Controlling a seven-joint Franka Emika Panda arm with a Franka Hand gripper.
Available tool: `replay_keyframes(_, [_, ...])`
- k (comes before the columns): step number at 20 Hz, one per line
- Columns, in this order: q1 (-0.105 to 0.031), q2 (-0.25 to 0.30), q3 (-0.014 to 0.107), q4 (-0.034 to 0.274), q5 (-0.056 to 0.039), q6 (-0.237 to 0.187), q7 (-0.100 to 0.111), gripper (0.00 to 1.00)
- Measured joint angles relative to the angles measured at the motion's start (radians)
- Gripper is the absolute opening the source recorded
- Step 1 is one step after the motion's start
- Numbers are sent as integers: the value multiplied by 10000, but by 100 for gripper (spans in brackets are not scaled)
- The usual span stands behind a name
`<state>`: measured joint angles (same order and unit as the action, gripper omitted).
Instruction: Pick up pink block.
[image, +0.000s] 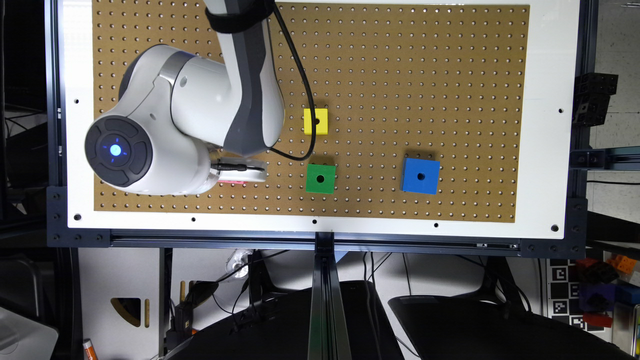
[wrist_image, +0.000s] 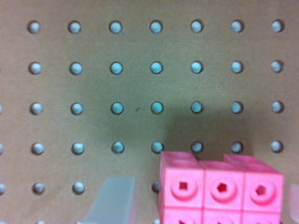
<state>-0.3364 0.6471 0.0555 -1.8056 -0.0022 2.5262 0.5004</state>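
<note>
The pink block (wrist_image: 219, 191) is a row of joined pink cubes with holes in their faces, lying flat on the brown pegboard (wrist_image: 140, 84). My gripper (wrist_image: 204, 200) is open and straddles it. One translucent finger (wrist_image: 114, 200) stands a small gap away from one side of the block, and the other finger just shows at the frame's edge on the opposite side. In the exterior view the white gripper (image: 240, 172) hangs low over the board toward the exterior view's left. A sliver of the pink block (image: 234, 183) peeks out under it, and the arm hides the rest.
A yellow cube (image: 316, 121), a green cube (image: 320, 178) and a blue cube (image: 420, 176), each with a centre hole, sit on the pegboard (image: 400, 75) to the exterior view's right of the gripper. A black cable (image: 305, 100) loops near the yellow cube.
</note>
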Motion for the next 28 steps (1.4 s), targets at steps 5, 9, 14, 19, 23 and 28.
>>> replay_keyframes(5, [8,27,4,10,0,0,0,100])
replay_keyframes(9, [11,299,1,62,-12,124,4,0])
replay_keyframes(14, [8,298,2,61,-13,113,4,0])
replay_keyframes(19, [8,294,2,61,-24,82,4,0])
replay_keyframes(23, [7,278,2,60,-27,62,4,0])
replay_keyframes(28, [3,-575,2,59,-27,-914,4,0])
